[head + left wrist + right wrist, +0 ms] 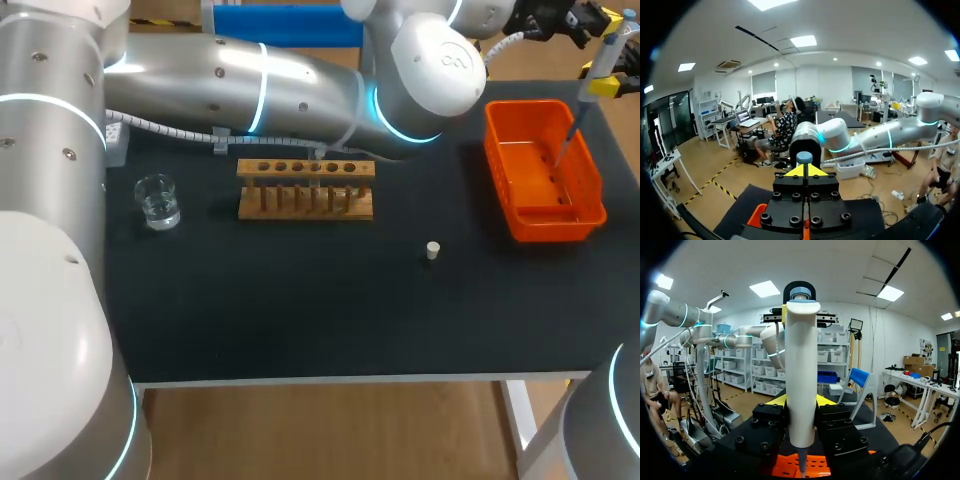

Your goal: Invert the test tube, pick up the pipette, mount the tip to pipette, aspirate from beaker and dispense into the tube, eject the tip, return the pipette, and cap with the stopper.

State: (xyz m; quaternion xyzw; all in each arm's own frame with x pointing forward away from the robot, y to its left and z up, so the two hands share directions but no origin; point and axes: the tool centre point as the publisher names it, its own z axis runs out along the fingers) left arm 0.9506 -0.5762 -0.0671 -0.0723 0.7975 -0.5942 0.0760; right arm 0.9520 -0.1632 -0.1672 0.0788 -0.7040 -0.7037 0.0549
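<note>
Right gripper (pixel 800 401) clamped on upright pipette (pixel 801 365), body between fingers, tip over orange bin (pixel 550 222); left gripper (pixel 805 171) fingers pressed together, empty; knob (pixel 804 158) just ahead.

Black-topped table (pixel 300 300). At far left, a clear glass beaker (pixel 157 201), upright. Right of it, toward the far middle, a wooden rack (pixel 305 188) with a row of holes. Nearer and right of middle, a small pale stopper (pixel 433 250), alone. At far right, an orange bin (pixel 550 228).
</note>
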